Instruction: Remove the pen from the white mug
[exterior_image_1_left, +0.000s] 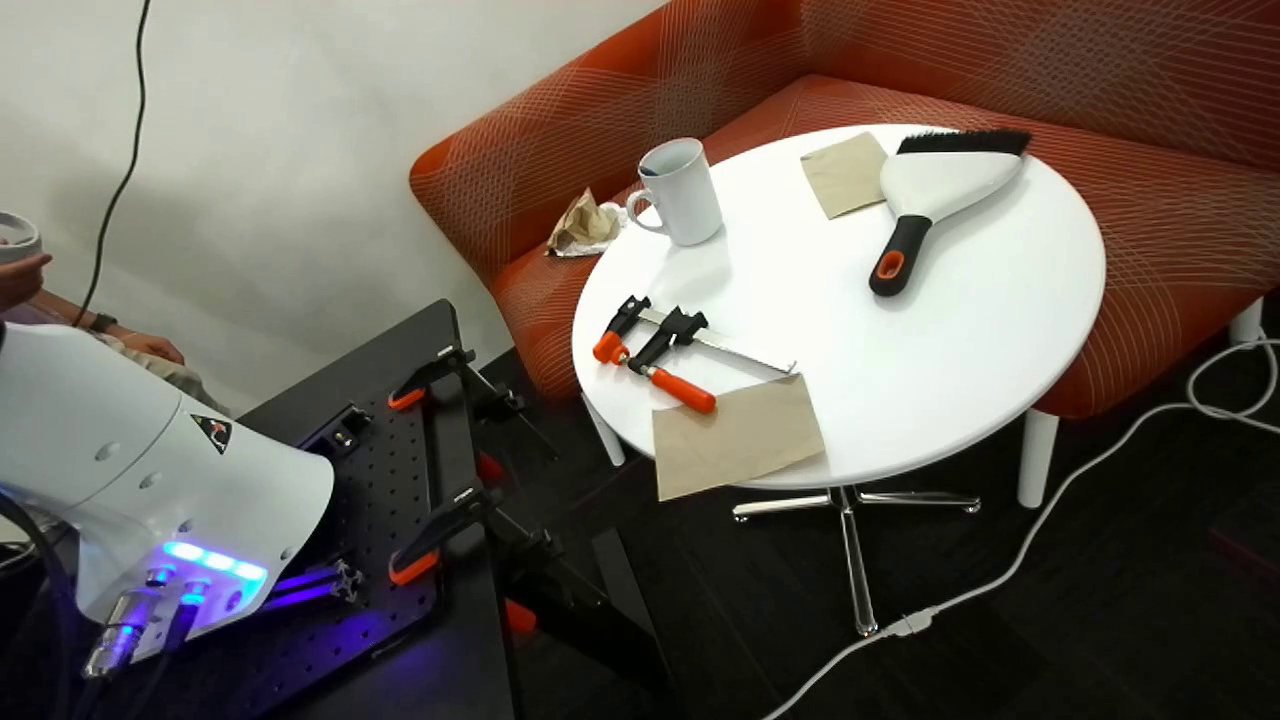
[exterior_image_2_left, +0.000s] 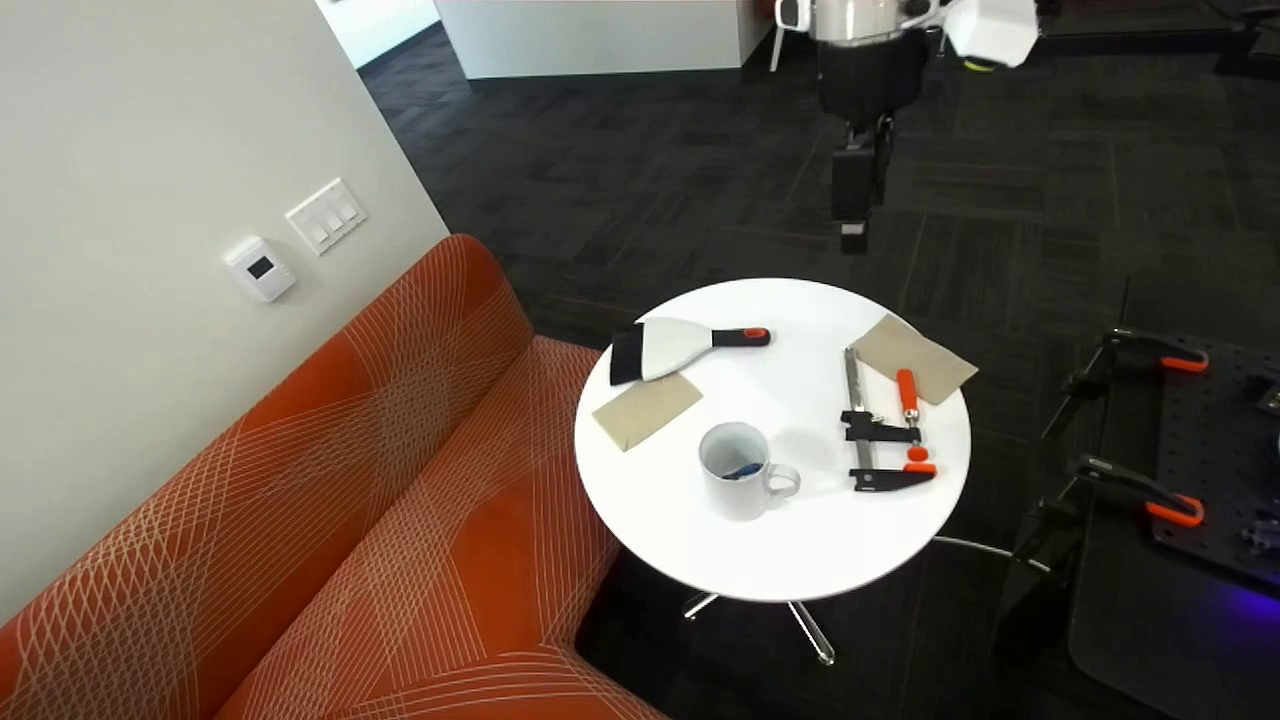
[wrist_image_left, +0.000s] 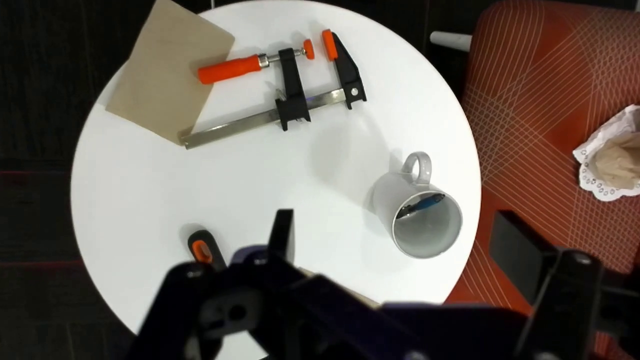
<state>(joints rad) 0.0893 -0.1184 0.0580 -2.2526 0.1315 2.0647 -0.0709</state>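
The white mug (exterior_image_1_left: 690, 205) stands upright on the round white table (exterior_image_1_left: 960, 370). It also shows in an exterior view (exterior_image_2_left: 738, 500) and in the wrist view (wrist_image_left: 390, 195), with its handle toward the clamp side. A blue and dark pen (wrist_image_left: 425, 204) lies low inside the mug, leaning against the inner wall below the rim. The pen also shows in an exterior view (exterior_image_2_left: 742, 471); only a small bit of it (exterior_image_1_left: 648, 172) shows past the rim in an exterior view. My gripper (wrist_image_left: 400, 235) is open and empty, high above the table; it also hangs in an exterior view (exterior_image_2_left: 856, 235).
An orange and black bar clamp (wrist_image_left: 292, 90) lies near the mug, partly by a brown napkin (wrist_image_left: 160, 75). A dustpan with brush (exterior_image_1_left: 940, 185) and another napkin (exterior_image_1_left: 845, 172) lie farther across. The orange sofa (exterior_image_2_left: 400, 480) borders the table, with crumpled paper (exterior_image_1_left: 583, 225) on it.
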